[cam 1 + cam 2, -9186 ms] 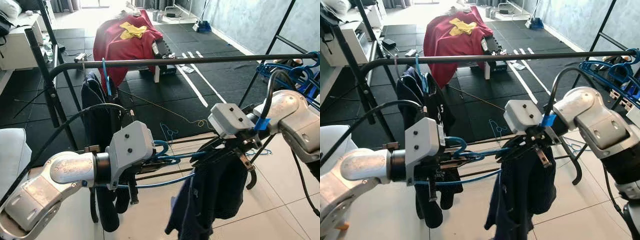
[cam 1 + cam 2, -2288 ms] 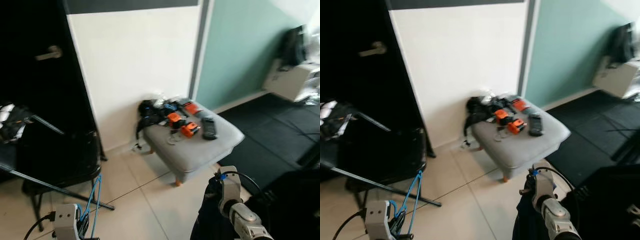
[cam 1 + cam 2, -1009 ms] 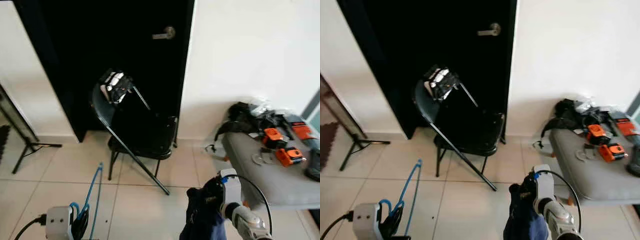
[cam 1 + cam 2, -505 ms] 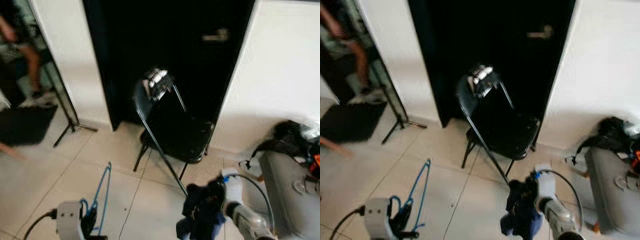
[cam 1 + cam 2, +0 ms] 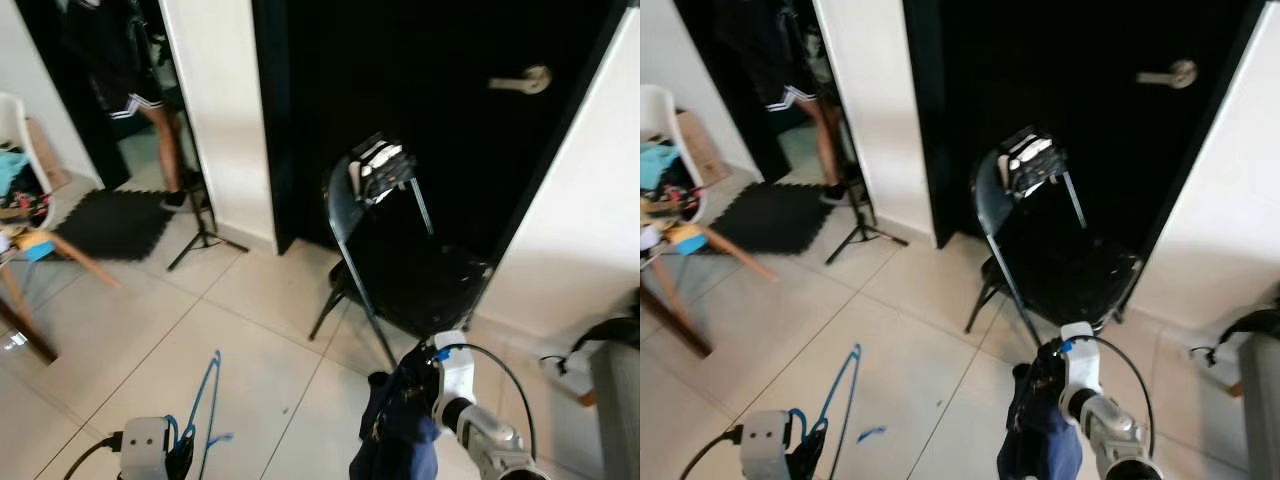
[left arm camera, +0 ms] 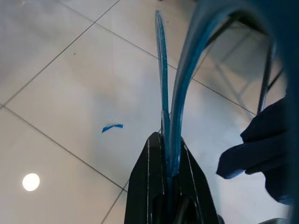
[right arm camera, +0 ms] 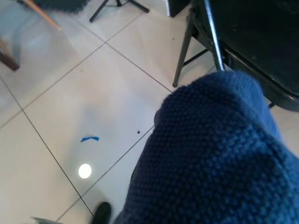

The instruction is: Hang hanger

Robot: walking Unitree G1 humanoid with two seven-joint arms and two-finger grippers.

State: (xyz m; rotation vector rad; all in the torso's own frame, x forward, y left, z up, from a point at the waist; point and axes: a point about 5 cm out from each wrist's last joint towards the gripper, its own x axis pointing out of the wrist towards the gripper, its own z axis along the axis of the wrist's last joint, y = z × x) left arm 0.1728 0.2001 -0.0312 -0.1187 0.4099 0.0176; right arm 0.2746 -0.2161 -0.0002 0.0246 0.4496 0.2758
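Gripping the blue hanger [image 6: 163,112], the left tool [image 6: 169,154] hovers over open floor tiles [image 5: 150,350]; right tool's [image 5: 1045,385] grip is hidden by navy cloth [image 7: 219,154].

The hanger [image 5: 203,408] is thin blue plastic, gripped between the closed fingers of the left hand [image 6: 167,154] low on the robot's left. Its bars rise up and forward from the hand, above the tiled floor. A dark blue knitted garment [image 5: 1042,430] hangs bunched from the right hand, apart from the hanger.
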